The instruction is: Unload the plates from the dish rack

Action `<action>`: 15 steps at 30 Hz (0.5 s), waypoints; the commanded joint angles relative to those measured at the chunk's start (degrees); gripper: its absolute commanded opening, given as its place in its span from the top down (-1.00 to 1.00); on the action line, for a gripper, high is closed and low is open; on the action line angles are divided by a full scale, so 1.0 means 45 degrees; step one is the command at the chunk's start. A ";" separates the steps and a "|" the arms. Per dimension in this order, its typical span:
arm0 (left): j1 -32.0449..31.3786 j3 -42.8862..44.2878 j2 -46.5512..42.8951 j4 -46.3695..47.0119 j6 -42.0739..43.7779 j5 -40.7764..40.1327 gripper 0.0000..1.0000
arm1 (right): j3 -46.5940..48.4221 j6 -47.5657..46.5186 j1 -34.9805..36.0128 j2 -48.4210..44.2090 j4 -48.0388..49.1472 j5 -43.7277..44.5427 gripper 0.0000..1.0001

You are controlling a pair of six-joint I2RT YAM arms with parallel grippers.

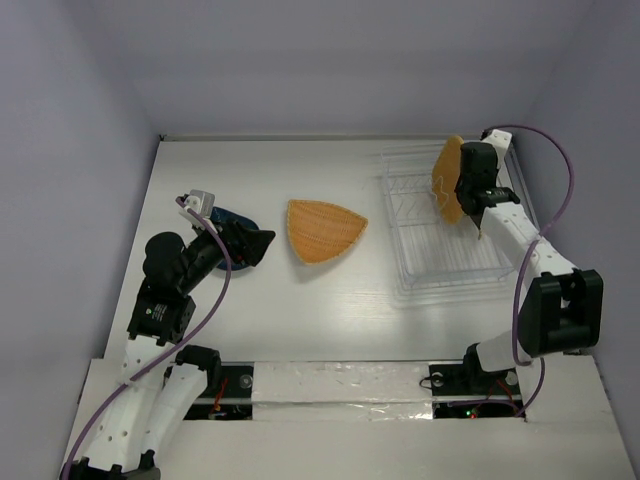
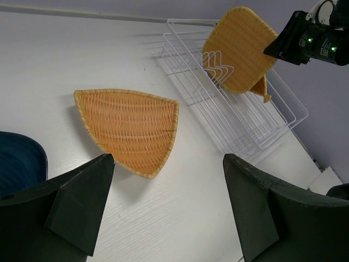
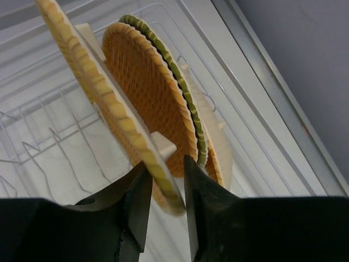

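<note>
The dish rack (image 1: 445, 250) is a pale see-through rack with thin ribs at the right of the table; it also shows in the left wrist view (image 2: 245, 120). My right gripper (image 1: 470, 195) is shut on the rim of an orange-tan rounded-square plate (image 1: 447, 178), held upright over the rack's far end (image 3: 87, 76). Behind it stand a round woven plate (image 3: 144, 93) and a green-rimmed one (image 3: 163, 54). A fan-shaped woven plate (image 1: 322, 232) lies on the table's middle. My left gripper (image 1: 255, 243) is open and empty beside the dark blue plate (image 1: 230, 218).
The table's back wall and side walls close in the work area. A grey ledge (image 3: 272, 82) runs along the rack's right side. The right arm's cable (image 1: 560, 200) loops above the rack's right edge.
</note>
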 commanded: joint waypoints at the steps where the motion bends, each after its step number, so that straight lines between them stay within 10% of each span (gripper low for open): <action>1: 0.0066 0.0035 -0.0064 0.0744 -0.0046 0.0193 -0.56 | 0.0662 -0.0469 -0.0072 0.0227 -0.0029 0.0203 0.40; 15: 0.0066 -0.0004 -0.0006 0.0822 -0.0066 0.0214 -0.57 | 0.1167 -0.1679 0.0591 -0.0456 -0.0790 -0.0015 1.00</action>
